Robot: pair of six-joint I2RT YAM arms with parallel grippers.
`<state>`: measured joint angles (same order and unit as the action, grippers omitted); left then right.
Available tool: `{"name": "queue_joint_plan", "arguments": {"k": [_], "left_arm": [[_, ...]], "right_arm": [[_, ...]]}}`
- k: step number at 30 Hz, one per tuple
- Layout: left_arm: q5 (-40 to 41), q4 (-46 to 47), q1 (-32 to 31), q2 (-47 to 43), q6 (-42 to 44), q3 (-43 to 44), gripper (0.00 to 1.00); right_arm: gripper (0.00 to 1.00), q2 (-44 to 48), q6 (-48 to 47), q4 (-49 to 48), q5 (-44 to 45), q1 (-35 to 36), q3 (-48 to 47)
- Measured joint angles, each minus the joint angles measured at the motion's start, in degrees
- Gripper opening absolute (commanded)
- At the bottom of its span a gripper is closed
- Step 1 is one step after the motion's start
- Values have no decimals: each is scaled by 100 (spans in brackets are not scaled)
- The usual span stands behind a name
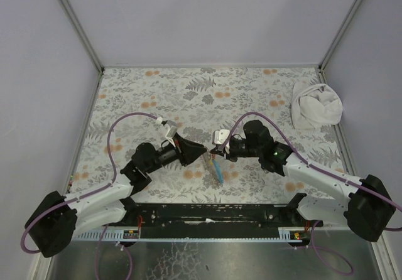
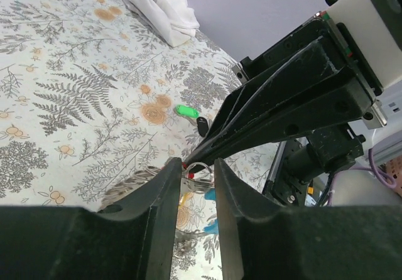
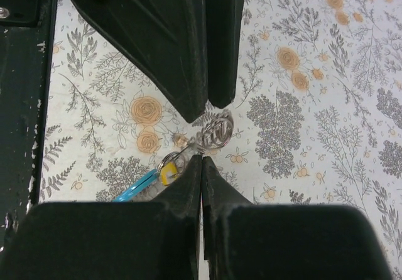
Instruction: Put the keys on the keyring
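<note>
Left wrist alone shows green key (image 2: 186,111), left jaws slightly parted, right jaws shut, perhaps pinching keyring (image 3: 141,186)

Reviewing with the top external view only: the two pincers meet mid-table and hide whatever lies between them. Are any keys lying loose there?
Observer: Yes. The left wrist view shows the green key and the black key lying free on the table.
Operator: And the yellow one?
Observer: The right wrist view shows the yellow key at the tips of the right pincer, beside the light blue part of the keyring.
Operator: Is that pincer closed?
Observer: Its jaws are shut; whether they pinch anything is unclear.
</note>
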<state>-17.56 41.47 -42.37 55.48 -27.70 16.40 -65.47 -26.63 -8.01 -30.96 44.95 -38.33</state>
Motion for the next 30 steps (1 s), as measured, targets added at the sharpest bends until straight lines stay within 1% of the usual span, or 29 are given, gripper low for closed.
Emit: {"name": "queue_joint_plan", "arguments": {"k": [2,7,12,21,23,30], "left_arm": [[0,-166,0,-127,94,33,31],[-4,-577,0,-304,332,116,32],[-120,-1211,0,-271,667,470,34],[-424,-1672,4,-68,1117,739,33],[-549,-1700,44,4,1244,739,33],[-1563,-1403,584,205,1639,695,31]], "right_arm": [[0,-2,-90,221,-2,0,-107],[0,-17,-297,577,-13,0,-411],[0,-59,-455,929,-9,0,-643],[0,-61,-599,1176,-13,0,-743],[0,-61,-623,1207,-13,0,-748],[0,-61,-708,1281,-37,0,-748]]}}
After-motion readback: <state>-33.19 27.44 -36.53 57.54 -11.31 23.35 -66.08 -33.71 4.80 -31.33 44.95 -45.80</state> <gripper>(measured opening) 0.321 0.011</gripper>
